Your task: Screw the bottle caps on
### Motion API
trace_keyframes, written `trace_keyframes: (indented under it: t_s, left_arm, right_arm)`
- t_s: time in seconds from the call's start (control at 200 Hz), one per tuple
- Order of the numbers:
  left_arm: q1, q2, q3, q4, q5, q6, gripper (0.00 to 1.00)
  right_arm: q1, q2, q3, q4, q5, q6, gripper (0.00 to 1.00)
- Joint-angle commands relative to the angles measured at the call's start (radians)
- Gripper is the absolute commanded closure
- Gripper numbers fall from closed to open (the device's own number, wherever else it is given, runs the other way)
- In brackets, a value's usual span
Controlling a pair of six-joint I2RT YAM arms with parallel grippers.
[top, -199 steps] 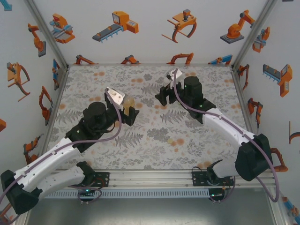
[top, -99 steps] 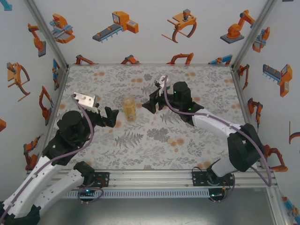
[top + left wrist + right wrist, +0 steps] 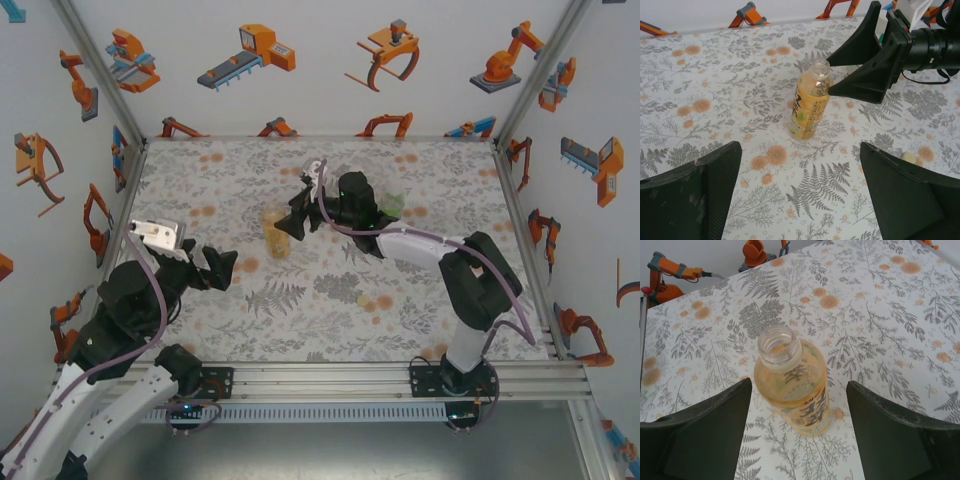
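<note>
The yellow-orange bottle (image 3: 275,232) stands upright in mid-table with its mouth uncapped (image 3: 779,342). My right gripper (image 3: 291,222) is open just to its right. In the right wrist view the bottle (image 3: 792,385) rises between the two fingers with a gap on each side. My left gripper (image 3: 215,268) hangs open and empty to the bottle's left, well apart from it; the bottle (image 3: 810,102) is ahead of its fingers. A pale yellow cap (image 3: 362,299) lies flat on the table nearer the front. A green-tinted bottle (image 3: 393,202) stands behind the right arm.
The floral table (image 3: 250,330) is walled on the left, back and right. The right arm's forearm (image 3: 420,242) stretches across the middle right. An aluminium rail (image 3: 320,380) with both arm bases runs along the front edge.
My left gripper drew back from the yellow-orange bottle to the left, opening wide. My right arm swung left until its fingers reached the bottle, jaws widening slightly.
</note>
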Motion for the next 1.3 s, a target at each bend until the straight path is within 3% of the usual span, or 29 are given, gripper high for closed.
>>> trace_keyframes:
  t_s: [0.0, 0.436, 0.671, 1.021, 1.297]
  left_arm:
    - [0.005, -0.016, 0.010, -0.033, -0.009, -0.023, 0.07]
    - [0.005, -0.046, 0.017, -0.066, -0.004, -0.047, 0.07]
    - [0.006, -0.058, 0.012, -0.076, -0.004, -0.058, 0.07]
    - [0.006, -0.045, -0.003, -0.054, 0.009, -0.060, 0.07]
    - [0.005, -0.004, -0.033, 0.006, 0.029, -0.048, 0.06]
  right_arm:
    - [0.019, 0.038, 0.055, 0.095, -0.038, 0.023, 0.29]
    - [0.047, 0.192, 0.127, 0.191, -0.055, 0.025, 0.28]
    - [0.050, 0.240, 0.131, 0.243, -0.058, 0.043, 0.32]
    - [0.052, 0.218, 0.109, 0.247, -0.060, 0.034, 0.47]
    - [0.052, 0.132, 0.045, 0.246, -0.036, 0.009, 0.50]
